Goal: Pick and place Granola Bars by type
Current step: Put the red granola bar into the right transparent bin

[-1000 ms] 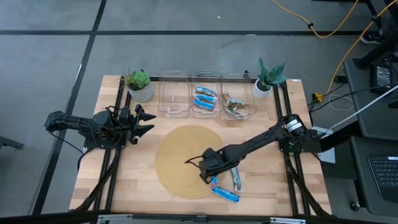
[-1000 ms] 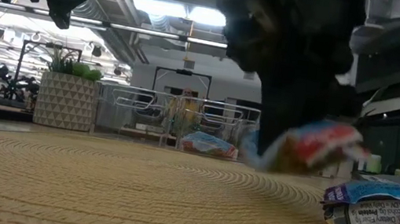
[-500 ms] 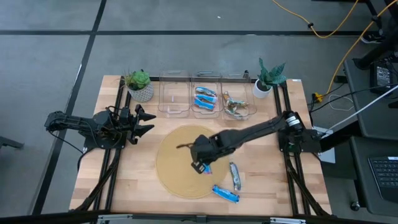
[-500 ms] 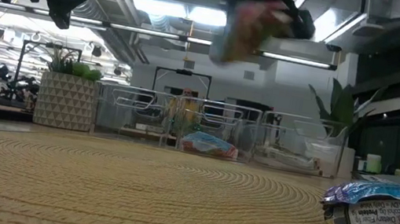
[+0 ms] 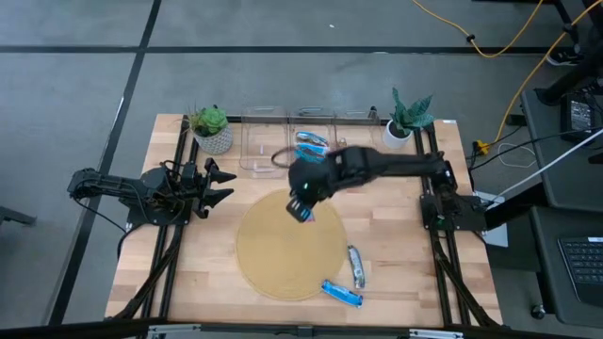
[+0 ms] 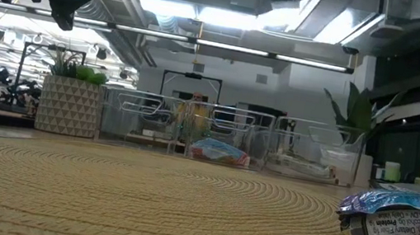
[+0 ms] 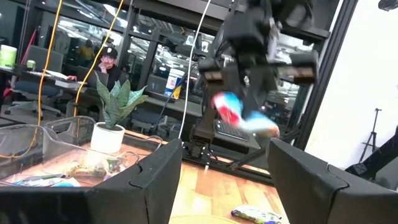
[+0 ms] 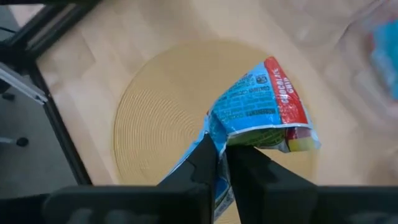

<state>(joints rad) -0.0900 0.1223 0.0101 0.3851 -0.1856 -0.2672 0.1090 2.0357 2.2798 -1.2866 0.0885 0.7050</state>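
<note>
My right hand [image 5: 304, 201] is pinched tight on a shiny blue wrapped granola bar [image 8: 261, 115], up in the air over the round straw mat [image 5: 283, 254]. The clear plastic bin with blue bars [image 5: 312, 152] is just past it. My left hand [image 5: 221, 183] waits apart, far off.

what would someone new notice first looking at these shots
The right gripper hangs above the far edge of the round woven mat, fingers pinched on a blue-wrapped granola bar. Behind it stand three clear bins between two potted plants. Two more bars lie near the mat's right front edge; the left gripper waits open at the left.
</note>
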